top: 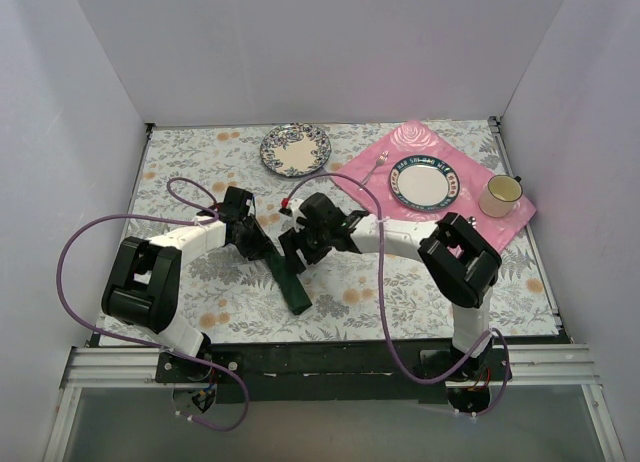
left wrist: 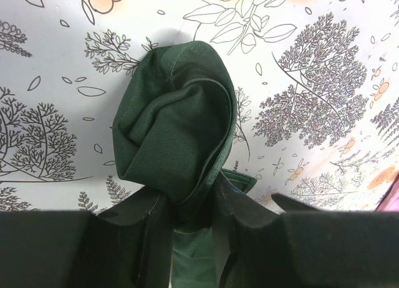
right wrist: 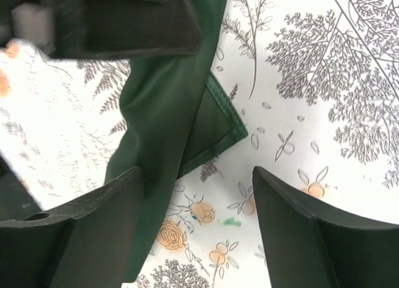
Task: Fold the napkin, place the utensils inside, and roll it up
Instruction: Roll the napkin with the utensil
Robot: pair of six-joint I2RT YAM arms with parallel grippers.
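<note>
**Green napkin pinched by left arm, right jaws wide**

Dark green cloth, the napkin [top: 292, 287], lies on the table [top: 420, 282] as a narrow bunched strip. It sits a little beyond the arm bases, nearer the left one than the right. Its near end points toward the near edge, and its far end runs up to where the two grippers meet.

Left gripper [left wrist: 187, 204]: jaws narrow and clamped on the cloth. In the left wrist view the napkin bulges past the fingertips as a rounded lump of overlapping folds, with one stitched hem curving across it. Printed table surface shows all round the lump.

Right gripper [right wrist: 196, 182]: jaws stand wide apart and grip nothing. In the right wrist view the strip passes along the inner face of one finger [right wrist: 87, 232]; it looks like contact, but I cannot tell for certain. The other finger [right wrist: 312, 238] stands over bare printed table. A hemmed corner of the napkin lies flat between the two. The dark body of the left gripper fills the top left of that view, close by.

From above, the two grippers sit just beside each other at the strip's far end.

Farther back:
- A floral plate [top: 295, 150] sits near the far edge, well apart from the napkin.
- A pink rose-patterned placemat [top: 415, 139] lies at far right. It carries a rimmed plate [top: 425, 183] and a pale cup [top: 501, 195].
- A small utensil [top: 381, 162] lies at the placemat's left corner. It is too small to tell which kind.
</note>
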